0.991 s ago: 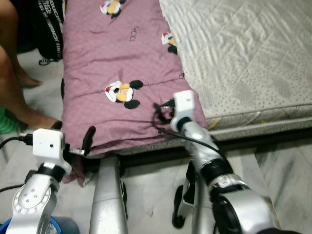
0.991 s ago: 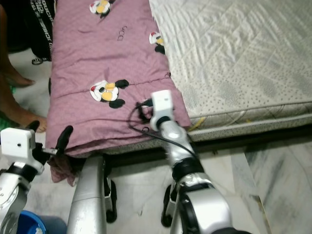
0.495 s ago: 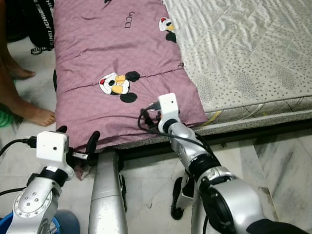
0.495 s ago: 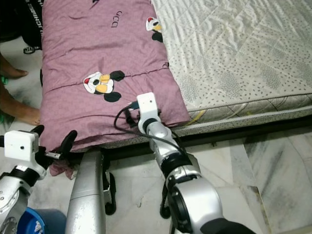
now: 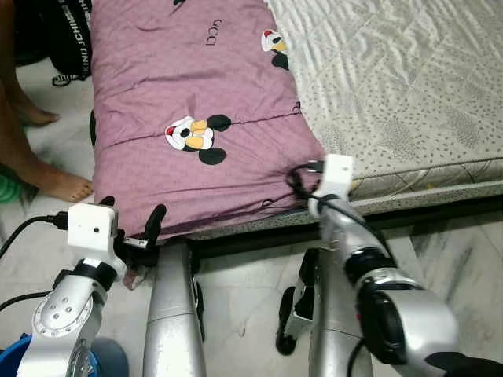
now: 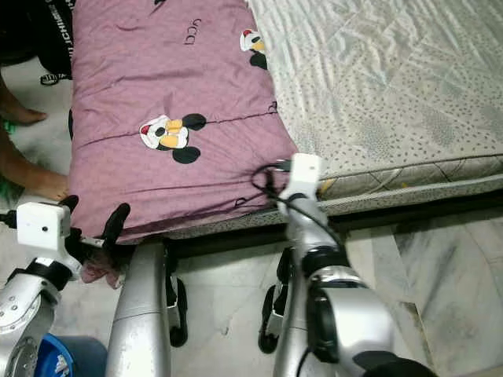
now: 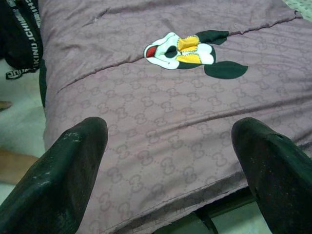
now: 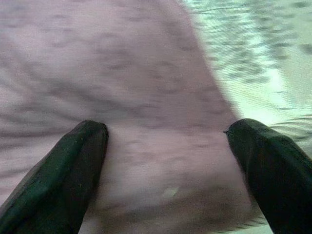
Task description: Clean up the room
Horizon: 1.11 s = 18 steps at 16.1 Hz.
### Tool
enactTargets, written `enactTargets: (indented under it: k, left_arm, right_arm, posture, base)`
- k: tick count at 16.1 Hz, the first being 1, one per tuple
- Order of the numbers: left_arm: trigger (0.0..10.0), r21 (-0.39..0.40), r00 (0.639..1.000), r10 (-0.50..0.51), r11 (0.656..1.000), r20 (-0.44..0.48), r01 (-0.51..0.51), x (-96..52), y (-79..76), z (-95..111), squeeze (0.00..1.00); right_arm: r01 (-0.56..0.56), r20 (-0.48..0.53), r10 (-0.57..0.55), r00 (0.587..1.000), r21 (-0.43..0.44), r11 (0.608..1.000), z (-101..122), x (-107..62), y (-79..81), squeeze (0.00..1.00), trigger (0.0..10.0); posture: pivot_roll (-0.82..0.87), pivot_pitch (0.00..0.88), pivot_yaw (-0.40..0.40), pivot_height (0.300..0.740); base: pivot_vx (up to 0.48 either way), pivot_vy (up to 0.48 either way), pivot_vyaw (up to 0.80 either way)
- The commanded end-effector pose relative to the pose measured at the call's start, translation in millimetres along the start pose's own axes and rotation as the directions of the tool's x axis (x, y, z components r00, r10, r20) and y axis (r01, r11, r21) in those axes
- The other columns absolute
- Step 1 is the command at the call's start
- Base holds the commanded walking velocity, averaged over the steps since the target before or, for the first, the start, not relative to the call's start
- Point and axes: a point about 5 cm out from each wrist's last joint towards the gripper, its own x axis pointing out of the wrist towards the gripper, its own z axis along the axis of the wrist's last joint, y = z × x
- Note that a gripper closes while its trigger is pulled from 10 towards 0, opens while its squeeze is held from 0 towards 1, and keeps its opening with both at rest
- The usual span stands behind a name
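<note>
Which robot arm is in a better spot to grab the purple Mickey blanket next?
Probably the left gripper: its open jaws sit right at the blanket's near corner. The right gripper, also open, points at the opposite corner.

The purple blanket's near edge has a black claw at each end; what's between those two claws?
Just blanket: its near hem runs unbroken from the left gripper to the right gripper, as the head views show.

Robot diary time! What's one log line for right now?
left gripper: open, at purple blanket near corner | right gripper: open, at blanket's other near corner | bed: blanket lying folded
</note>
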Motion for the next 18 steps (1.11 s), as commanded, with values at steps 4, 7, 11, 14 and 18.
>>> enactTargets:
  k: [4, 7, 11, 14, 18]
  left_arm:
    - [10.0, 0.001, 1.0, 0.008, 1.0, 0.006, -0.008, 15.9, 2.4, -6, 0.0]
    - [10.0, 0.0, 1.0, 0.008, 1.0, 0.027, -0.008, 26.8, 3.6, -7, 0.0]
    - [10.0, -0.011, 0.996, 0.024, 1.0, 0.084, -0.023, 52.0, 10.0, -4, 0.0]
    - [10.0, -0.017, 0.992, 0.029, 0.999, 0.12, -0.027, 64.2, 13.7, -2, 0.0]
    - [10.0, -0.02, 0.985, 0.039, 0.999, 0.167, -0.036, 80.2, 16.5, 2, 0.0]
  right_arm:
    - [0.082, 0.018, -0.081, 0.997, -0.035, 0.996, -13, -12.4, -44.2, 0.0, 10.0]
    - [0.02, 0.143, -0.011, 0.99, -0.064, 0.998, -2, -23.0, -41.2, 0.0, 10.0]
    - [-0.056, 0.358, 0.122, 0.926, -0.188, 0.981, 25, -53.6, -21.9, 0.0, 10.0]
    - [-0.11, 0.439, 0.172, 0.882, -0.163, 0.98, 39, -65.9, -8.7, 0.0, 10.0]
    - [-0.134, 0.447, 0.187, 0.875, -0.147, 0.98, 46, -63.8, 2.1, 0.0, 10.0]
  posture:
    - [0.16, 0.244, -0.01, 0.564]
    - [0.12, 0.191, -0.009, 0.564]
    - [0.06, 0.089, 0.009, 0.564]
    - [0.03, 0.02, 0.02, 0.574]
    - [0.02, 0.0, 0.025, 0.619]
  base:
    - [0.0, 0.0, 0.0]
    - [0.0, 0.0, 0.0]
    - [0.0, 0.0, 0.0]
    - [0.0, 0.0, 0.0]
    - [0.0, 0.0, 0.0]
